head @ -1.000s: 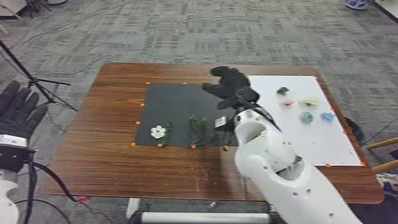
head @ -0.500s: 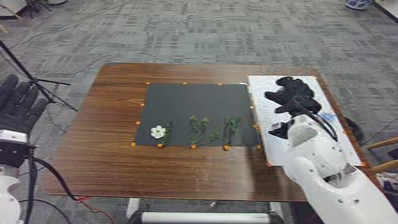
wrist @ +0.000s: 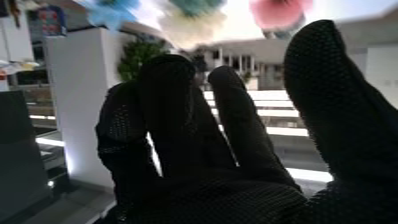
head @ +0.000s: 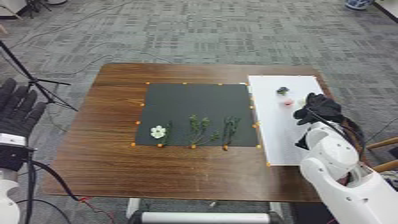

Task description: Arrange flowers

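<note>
Over the right part of the white board [head: 282, 130] is my right hand [head: 322, 108], covering some of the flowers there. In the right wrist view the right hand [wrist: 200, 145] has its fingers and thumb extended and holds nothing; a blue flower [wrist: 111, 12], a cream flower [wrist: 191, 27] and a pink flower [wrist: 279, 12] lie beyond the fingertips. On the black mat [head: 195, 100] are a white flower [head: 158, 132] and green stems [head: 198, 127], with another green sprig [head: 231, 129] beside them. My left hand [head: 18, 110] is off the table's left side, fingers straight.
A dark flower [head: 282, 90] and a pink one [head: 287, 103] lie on the board, left of the right hand. Orange markers line the mat and board. A black tripod [head: 34, 80] stands on the floor beyond the table's left edge [head: 78, 125].
My right hand has moved rightward from the mat's right edge, across the white board to its right side. The left hand has shifted only slightly.
</note>
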